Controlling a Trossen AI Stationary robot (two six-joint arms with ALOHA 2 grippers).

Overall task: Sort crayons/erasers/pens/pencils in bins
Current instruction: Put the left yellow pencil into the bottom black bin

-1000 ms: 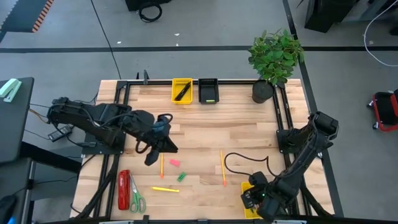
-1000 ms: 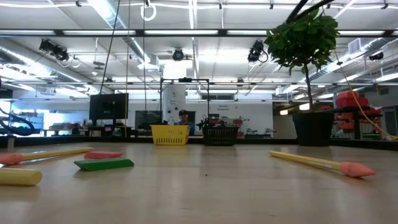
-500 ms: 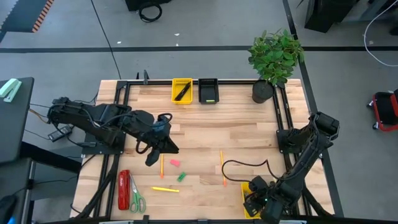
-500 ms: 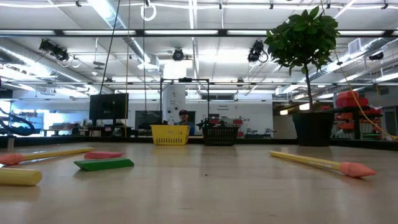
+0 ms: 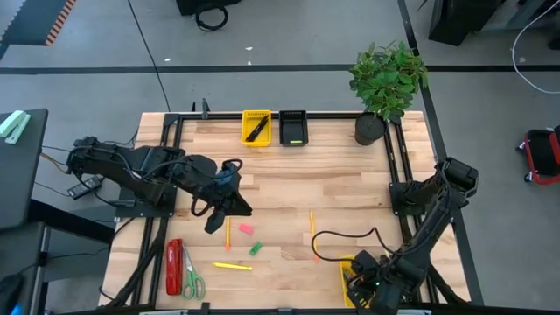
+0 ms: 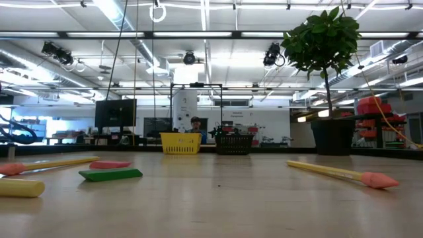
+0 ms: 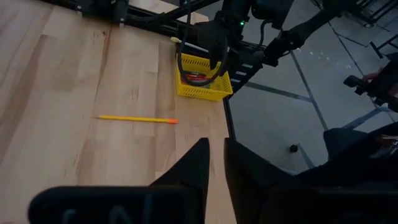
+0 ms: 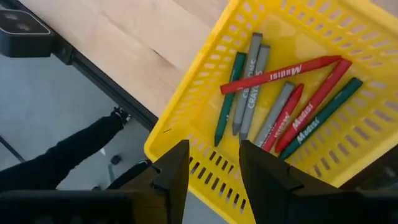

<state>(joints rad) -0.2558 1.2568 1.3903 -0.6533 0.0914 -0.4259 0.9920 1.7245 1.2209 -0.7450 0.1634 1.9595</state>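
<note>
My wooden table fills the middle of the high view, its pale planks edged by a black metal frame. At its upper right corner I see a potted plant, leafy green in a dark pot; in the low view it rises at the upper right of the frame. Near the lower left corner lies a red stapler, and just beside it a pair of green-handled scissors. Grey floor surrounds the table. Far behind it, at the middle of the low view, a person sits among monitors.
</note>
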